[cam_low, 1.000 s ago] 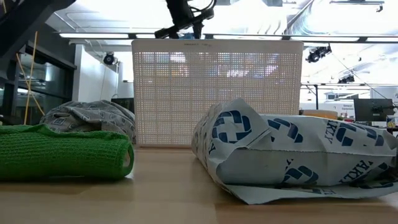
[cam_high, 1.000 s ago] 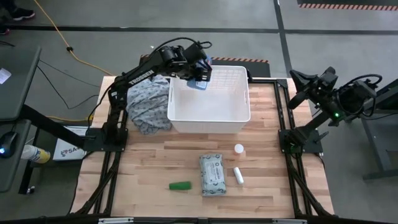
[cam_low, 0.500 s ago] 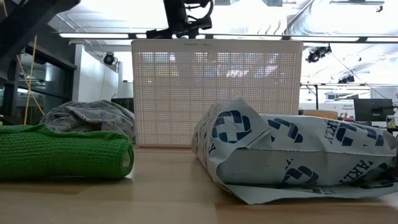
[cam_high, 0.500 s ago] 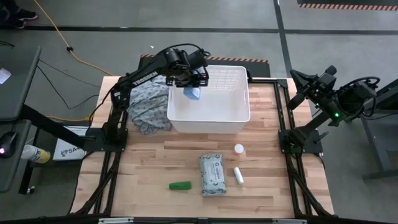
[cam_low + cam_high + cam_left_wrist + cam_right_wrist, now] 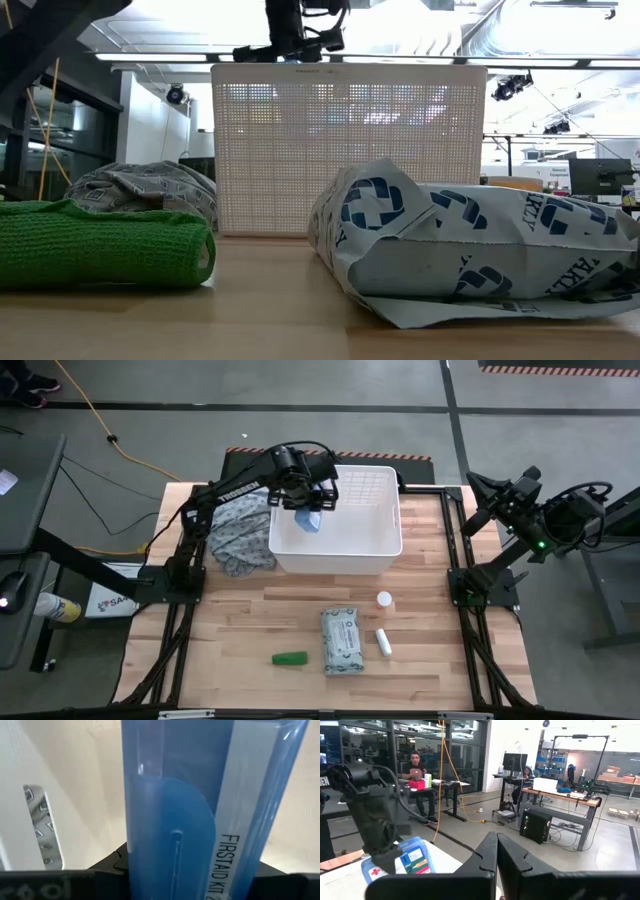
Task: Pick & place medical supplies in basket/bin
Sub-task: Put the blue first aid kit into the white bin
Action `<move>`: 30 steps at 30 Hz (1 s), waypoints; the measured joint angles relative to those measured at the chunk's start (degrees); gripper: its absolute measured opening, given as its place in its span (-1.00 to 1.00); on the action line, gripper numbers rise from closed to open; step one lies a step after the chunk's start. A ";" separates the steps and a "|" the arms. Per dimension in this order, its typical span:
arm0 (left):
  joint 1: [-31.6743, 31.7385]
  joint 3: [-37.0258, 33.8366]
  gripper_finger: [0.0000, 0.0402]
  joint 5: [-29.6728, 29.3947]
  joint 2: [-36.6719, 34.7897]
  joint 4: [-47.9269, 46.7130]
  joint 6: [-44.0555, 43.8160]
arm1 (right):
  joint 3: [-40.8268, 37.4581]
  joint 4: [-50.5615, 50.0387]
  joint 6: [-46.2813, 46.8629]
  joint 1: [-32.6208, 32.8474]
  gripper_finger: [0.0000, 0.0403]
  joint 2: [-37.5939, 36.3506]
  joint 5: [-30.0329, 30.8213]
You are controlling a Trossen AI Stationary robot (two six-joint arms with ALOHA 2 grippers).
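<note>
Wooden tabletop (image 5: 250, 630) carries a large white gridded plastic basket (image 5: 350, 550) at twelve o'clock. Left gripper (image 5: 308, 510) clamps a blue-white flat packet (image 5: 308, 520) over its nine o'clock side. Right gripper (image 5: 478, 488), fingers pressed together, waits at three o'clock.

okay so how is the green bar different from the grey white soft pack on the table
The green bar is small, solid green and lies crosswise near the table's front edge; the grey-white soft pack is much larger, pale with blue printed marks, and lies lengthwise. In the low view the bar looks knitted, the pack crinkled. Both lie flat on the wooden table, outside the basket, untouched by either gripper.

Blue-white packet (image 5: 309, 519), white gridded basket (image 5: 372, 548)
</note>
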 joint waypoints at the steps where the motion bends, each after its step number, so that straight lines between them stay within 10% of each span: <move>1: -0.02 -0.45 -0.02 0.39 0.01 -0.02 0.00 | 0.00 0.01 0.33 -0.01 -1.00 0.00 0.00; 30: 0.05 -3.12 0.02 5.37 9.64 0.52 2.99 | 0.00 -0.02 0.98 0.02 -1.00 0.02 0.00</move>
